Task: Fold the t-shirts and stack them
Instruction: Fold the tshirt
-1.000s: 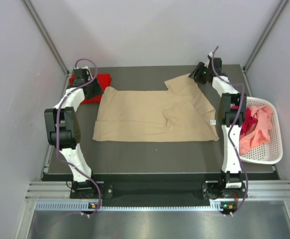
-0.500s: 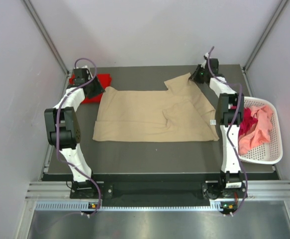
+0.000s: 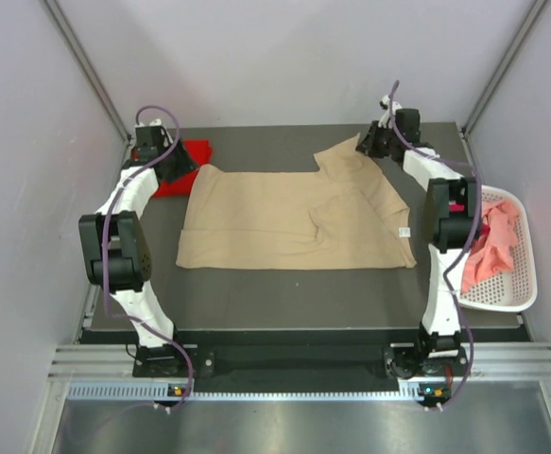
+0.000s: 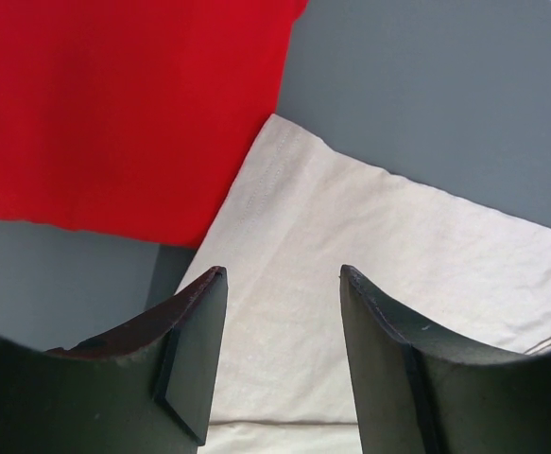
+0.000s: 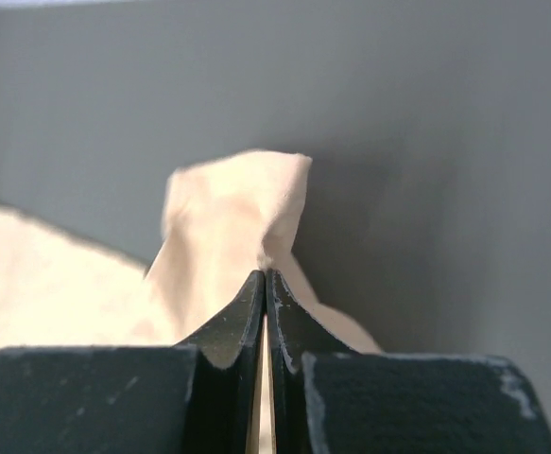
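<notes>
"What can't you make out from here?"

"The left arm covers part of the red shirt [image 3: 194,154]. The right arm stands in front of the basket [image 3: 523,293], so the pink cloth [image 3: 492,251] in it is just a crumpled heap to me. I can't tell how many shirts it is."

"And the tan shirt?"

"The tan shirt [image 3: 275,222] lies spread over the middle of the table [image 3: 284,298]. It's mostly flat, but the right side is doubled over and creased, and there's a small white tag near that hem. Its far left corner touches the edge of the red shirt, which sits folded at the table's far left corner."

"Where are the fingers?"

"The left fingers [image 4: 195,359] stand apart with nothing between them, over that far left corner of the tan shirt and just beside the red one. The right fingers [image 5: 237,331] are pressed together on a pinch of the tan shirt at its far right tip, and the cloth rises above them in a small peak."
</notes>
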Controlling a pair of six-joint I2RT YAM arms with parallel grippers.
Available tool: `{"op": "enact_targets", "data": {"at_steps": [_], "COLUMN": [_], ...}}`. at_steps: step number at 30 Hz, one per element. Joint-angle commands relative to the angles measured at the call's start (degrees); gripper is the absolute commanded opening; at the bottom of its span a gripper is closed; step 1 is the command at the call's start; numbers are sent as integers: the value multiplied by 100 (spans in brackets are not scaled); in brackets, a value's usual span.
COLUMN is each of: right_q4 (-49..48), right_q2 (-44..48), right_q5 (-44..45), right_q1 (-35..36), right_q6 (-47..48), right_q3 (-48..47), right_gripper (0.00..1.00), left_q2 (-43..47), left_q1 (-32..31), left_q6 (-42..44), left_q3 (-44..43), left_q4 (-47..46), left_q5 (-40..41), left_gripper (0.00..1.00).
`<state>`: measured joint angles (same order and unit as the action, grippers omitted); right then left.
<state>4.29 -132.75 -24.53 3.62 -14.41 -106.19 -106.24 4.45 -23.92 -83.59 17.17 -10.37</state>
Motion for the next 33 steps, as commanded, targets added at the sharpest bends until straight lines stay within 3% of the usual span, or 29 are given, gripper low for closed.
{"op": "enact_targets", "data": {"at_steps": [1,9,10,12,17,23,33], "right_q4": [-298,291,317,668,1714,1189,1557], "right_q2": [1083,2490,2586,2824,3175,3116,1367], "right_q5": [-385,-360,-246,-174,131,678,1601], "right_q1": [69,69,69,69,69,-72,-81], "right_q6": [895,2091,2101,2092,2084,880,378], "right_q3": [800,2846,2998,3314,3526,3220,927], "right_gripper": [0,2,7,9,30,38,39], "left_q2": [410,832,859,868,1061,1246,1228], "left_q1": [-14,-14,-14,-14,-14,-14,-14], "left_q6": [-77,-209,-201,-236,-332,-420,-508], "left_q3": [89,589,633,730,1046,1178,1284], "left_q4": [145,366,401,541,498,410,234], "left_q5": [210,299,264,264,132,-140,-290], "left_gripper": [56,56,56,57,56,56,56]}}
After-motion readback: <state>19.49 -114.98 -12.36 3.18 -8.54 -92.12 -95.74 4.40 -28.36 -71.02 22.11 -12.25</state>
